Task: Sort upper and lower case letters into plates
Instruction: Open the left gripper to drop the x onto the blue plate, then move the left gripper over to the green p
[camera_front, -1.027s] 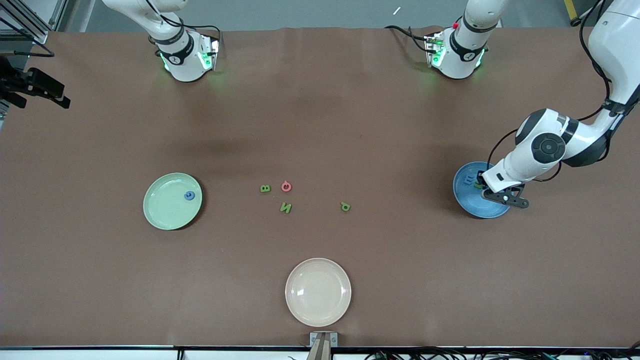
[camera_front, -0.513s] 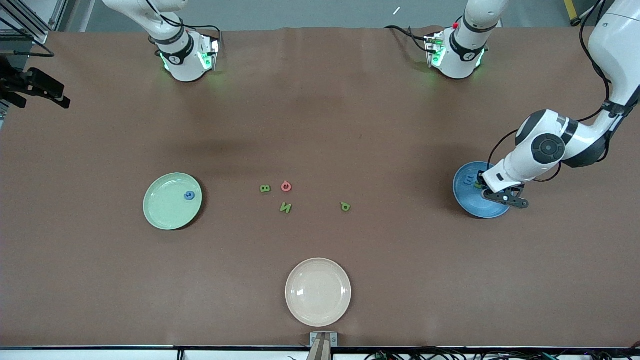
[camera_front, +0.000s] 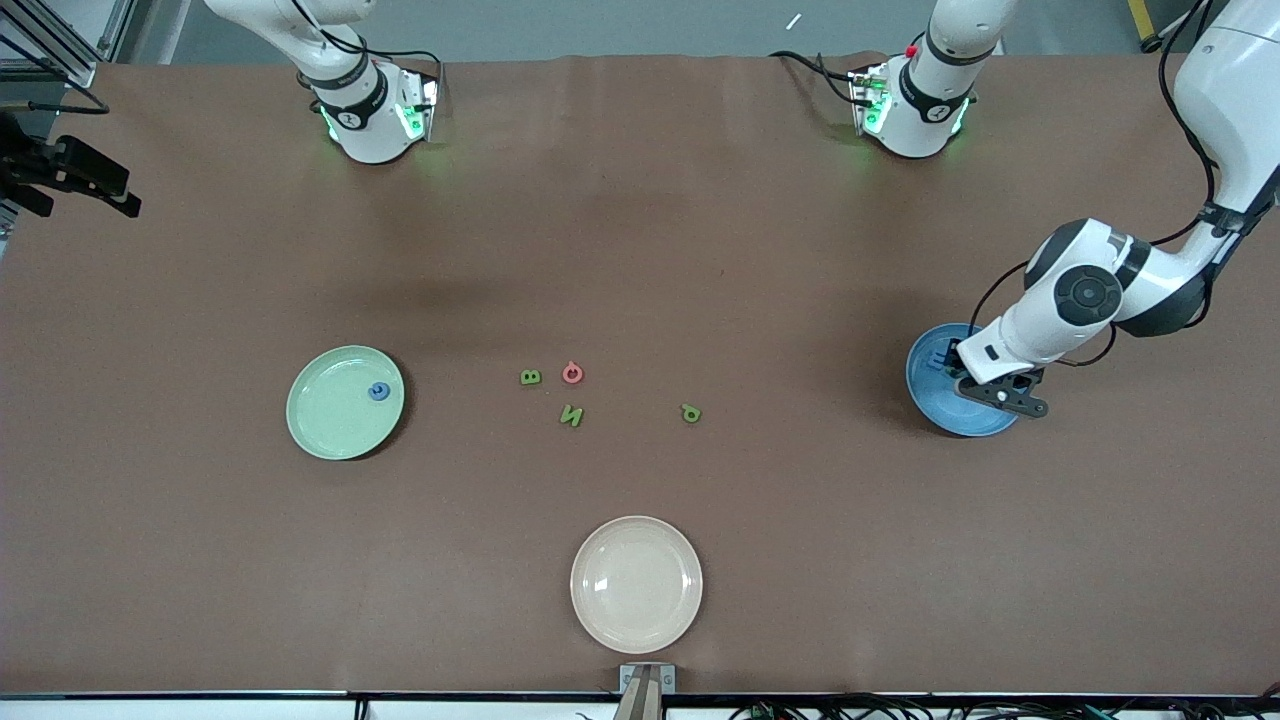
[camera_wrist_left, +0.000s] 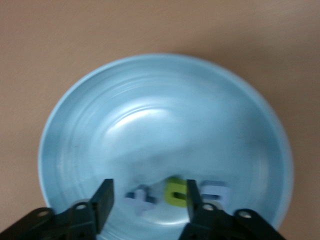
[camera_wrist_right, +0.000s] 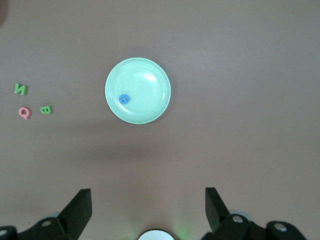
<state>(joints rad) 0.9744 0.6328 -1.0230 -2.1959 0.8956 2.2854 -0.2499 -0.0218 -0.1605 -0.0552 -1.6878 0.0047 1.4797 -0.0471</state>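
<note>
Left gripper (camera_wrist_left: 147, 200) now open, green letter (camera_wrist_left: 176, 192) dropped in blue plate (camera_front: 925, 402) (right gripper (camera_wrist_right: 147, 210) open, idle)

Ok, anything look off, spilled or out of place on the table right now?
Nothing stands out. The left gripper is open over the blue plate, where three letters lie flat. Four letters wait mid-table, one sits in the green plate, and the cream plate holds nothing.

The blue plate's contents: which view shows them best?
The left wrist view: it looks straight into the blue plate, showing a green letter between two pale blue letters, with the left gripper open over them. In the front view the left arm hides part of the plate. The right wrist view does not show it.
</note>
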